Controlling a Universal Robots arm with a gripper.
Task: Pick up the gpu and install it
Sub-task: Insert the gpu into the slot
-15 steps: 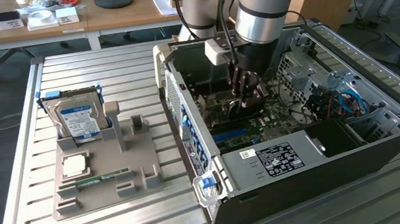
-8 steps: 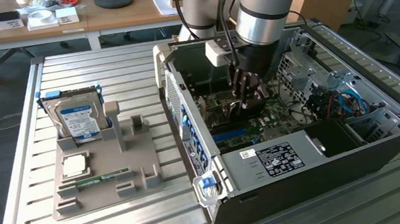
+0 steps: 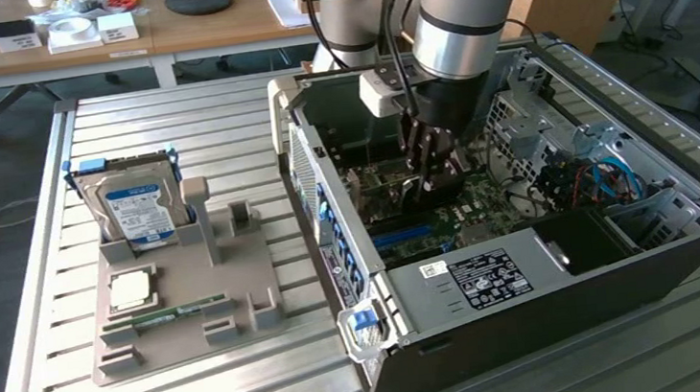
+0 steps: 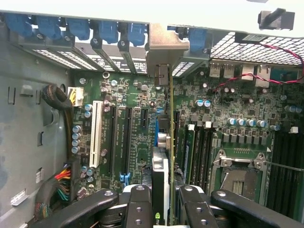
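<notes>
The gripper [image 3: 429,174] is down inside the open computer case [image 3: 664,252]. Its fingers [image 4: 138,206] are closed on the gpu [image 4: 160,175], which stands on its edge between them. The card is over the motherboard [image 4: 128,128], along the long slots. Its metal bracket [image 4: 164,52] is near the wall with the blue clips [image 4: 109,31].

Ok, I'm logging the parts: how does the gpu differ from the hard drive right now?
The gpu is inside the case, clamped between the gripper's fingers; the hard drive stands in a slot of the grey tray outside it. The gpu is a thin card seen edge-on; the hard drive is a thicker silver block with a blue-white label. Both stand on edge.
</notes>
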